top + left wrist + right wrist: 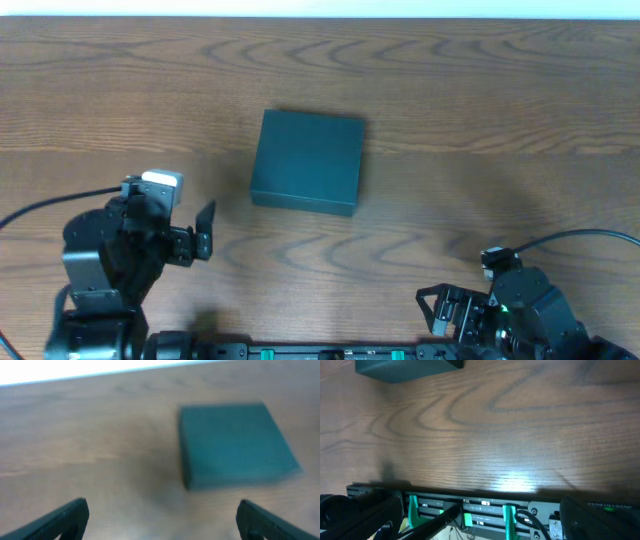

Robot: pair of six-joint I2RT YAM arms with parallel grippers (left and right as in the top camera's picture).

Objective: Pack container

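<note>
Starting at the near edge, a black rail (pixel 300 352) with green clips runs along the front between the two arm bases. Just past it, at about 5 o'clock on the worktop (pixel 500 100), the right gripper (pixel 432 310) sits low, fingers spread wide with nothing between them; its wrist view shows bare wood grain, a corner of the box up at 11 o'clock and the rail with its green clips across the bottom. Over at 8 o'clock, the left gripper (pixel 203 230) hangs above the wood, equally wide open and empty-handed, pointing toward the middle. A black cable (pixel 40 205) trails off the left arm toward 9 o'clock, and another cable (pixel 580 238) loops out from the right arm toward 3 o'clock.

Further in, the container (pixel 306 162) lies flat near the centre of the worktop, dark teal, lid down, turned slightly off square. It's at roughly 2 o'clock from the left gripper and 11 o'clock from the right one, well apart from both, nothing touching it. Beyond it, open wood runs to a pale strip (pixel 320 8) along the far edge at 12 o'clock.
</note>
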